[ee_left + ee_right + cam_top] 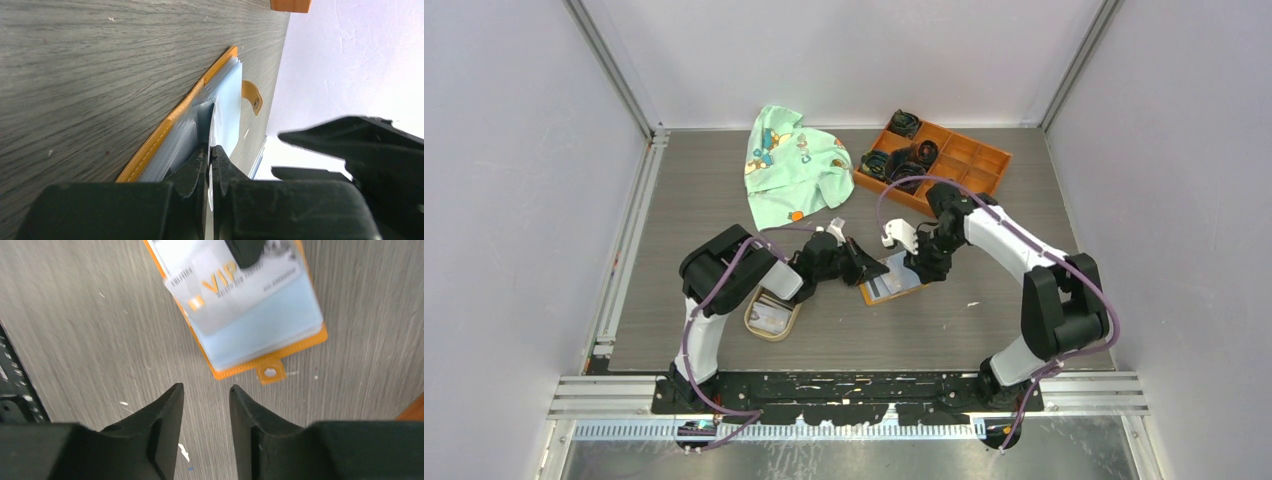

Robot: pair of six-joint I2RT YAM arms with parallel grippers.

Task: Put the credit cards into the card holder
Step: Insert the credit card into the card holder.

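Top external view: logged small orange folding card holder [892, 286] lying open on grey wood-grain table [714, 210], between the two sets of fingertips. Placed left gripper [862, 264] on one side of it, right gripper [921, 264] on the other, both close.

Right wrist view: saw white plastic credit card [240, 295] with gold VIP print lying on pale blue slots [280, 325], beyond right fingertips and past orange snap tab [270, 372]. Read card's long axis as parallel to the tab edge, crosswise to right fingers' reach. Found right jaws parted, nothing between them, held over bare table just short of the tab.

Left wrist view: found left fingers pinched closed on that card, seen edge-on, with holder straight ahead of the tips and its length running away from them. Could not judge depth of card in slot.

Judged left arm still and right arm moving: card in left grip, slot dead ahead, so coming move likely left fingers opening to let it go. Judged right arm well placed to steady holder at tab end if needed.

Noted spare pale cards [771, 312] in tan oval dish [750, 322], well behind left fingers.
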